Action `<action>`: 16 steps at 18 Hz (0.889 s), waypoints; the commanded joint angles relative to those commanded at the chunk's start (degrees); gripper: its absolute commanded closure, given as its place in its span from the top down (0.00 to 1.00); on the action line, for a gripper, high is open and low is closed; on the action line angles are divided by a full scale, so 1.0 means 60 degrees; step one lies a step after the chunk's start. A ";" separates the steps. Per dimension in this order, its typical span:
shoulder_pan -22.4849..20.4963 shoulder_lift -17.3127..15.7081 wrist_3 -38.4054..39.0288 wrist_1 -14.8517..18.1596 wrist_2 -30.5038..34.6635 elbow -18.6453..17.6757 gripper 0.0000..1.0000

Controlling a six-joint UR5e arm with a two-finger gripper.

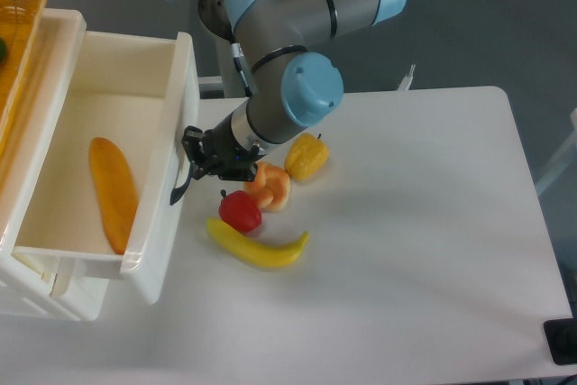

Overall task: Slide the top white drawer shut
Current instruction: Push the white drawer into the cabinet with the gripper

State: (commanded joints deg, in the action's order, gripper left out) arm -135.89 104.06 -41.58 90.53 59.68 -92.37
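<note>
The top white drawer [171, 96] stands pulled out at the left, a deep white box with a black curved handle [178, 188] on its front panel. An orange elongated piece [112, 192] lies inside it. My gripper [200, 158] is pressed against the drawer front at the handle; its dark fingers sit close together with nothing visibly between them.
A red apple [240, 211], a banana [258, 247], a knotted bread roll and a yellow pepper [306, 157] lie on the white table [415, 223] just right of the drawer. A yellow-orange basket [20, 15] sits on the cabinet top at the upper left.
</note>
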 joint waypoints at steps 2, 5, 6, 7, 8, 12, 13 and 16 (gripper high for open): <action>0.0147 0.0000 0.0132 0.0000 -0.0015 0.0000 0.01; 0.0338 -0.0015 0.0250 0.0029 0.0000 0.0000 0.01; 0.0396 0.0000 0.0265 0.0044 0.0000 0.0000 0.01; 0.0498 -0.0015 0.0265 0.0044 0.0015 -0.0014 0.01; 0.0543 -0.0015 0.0279 0.0044 0.0015 -0.0029 0.01; 0.0821 -0.0117 0.0542 0.0044 0.0015 -0.0029 0.02; 0.0938 -0.0117 0.0616 0.0044 0.0015 -0.0029 0.02; 0.1216 -0.0117 0.0879 0.0044 0.0015 -0.0014 0.02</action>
State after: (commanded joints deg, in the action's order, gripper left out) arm -128.59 103.36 -36.31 90.79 59.77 -92.46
